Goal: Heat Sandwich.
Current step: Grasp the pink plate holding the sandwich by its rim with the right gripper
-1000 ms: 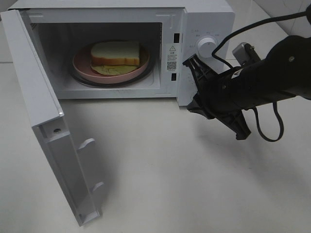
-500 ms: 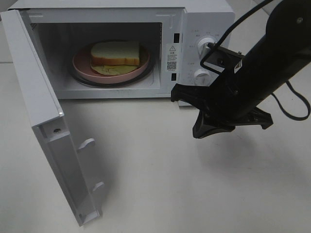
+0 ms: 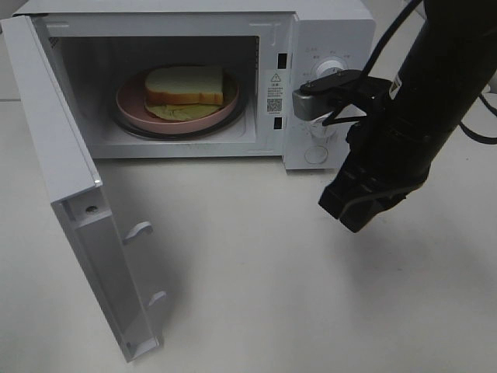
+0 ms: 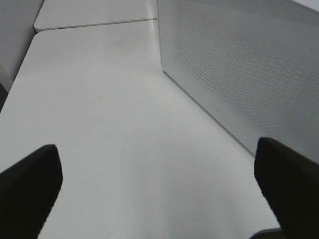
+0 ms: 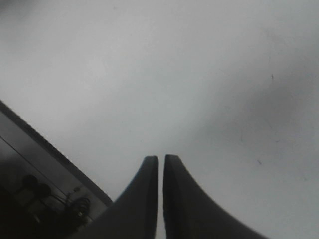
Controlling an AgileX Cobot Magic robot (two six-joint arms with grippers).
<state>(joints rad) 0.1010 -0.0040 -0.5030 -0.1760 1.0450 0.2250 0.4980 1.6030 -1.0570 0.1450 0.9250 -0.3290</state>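
Right arm has swung since prev. frames from a low sideways pose at the microwave (image 3: 330, 31) front to a steep downward pose; right gripper (image 3: 359, 211) now points at the table (image 3: 233, 287), right of centre in ext. view; all else unchanged.

Far left, ext. view: door (image 3: 70, 171) stands wide open, hinged at left edge, inner face w/ two latch hooks toward lower left of frame.

Upper centre-left: cavity open; sandwich (image 3: 185, 84) lies flat on pink plate (image 3: 128, 105) inside cavity, plate on the turntable; bread covers rear part of plate, pale filling shows at its front edge.

Centre-right: control panel; upper knob (image 3: 329, 68) partly hidden by arm; lower knob (image 3: 316, 154) visible just left of arm.

Right: dark arm descends from upper right corner; gripper clear of microwave, no contact w/ table seen.

Left wrist view: left gripper (image 4: 158, 191) has fingertips (image 4: 27, 191) set wide apart at lower corners, nothing between them; bare table below; white dotted panel (image 4: 239, 64) at upper right.

Right wrist view: right gripper (image 5: 160, 164) fingers together, only a hairline gap, holding nothing; pale table beyond; dark band at lower left, content too dim to tell.
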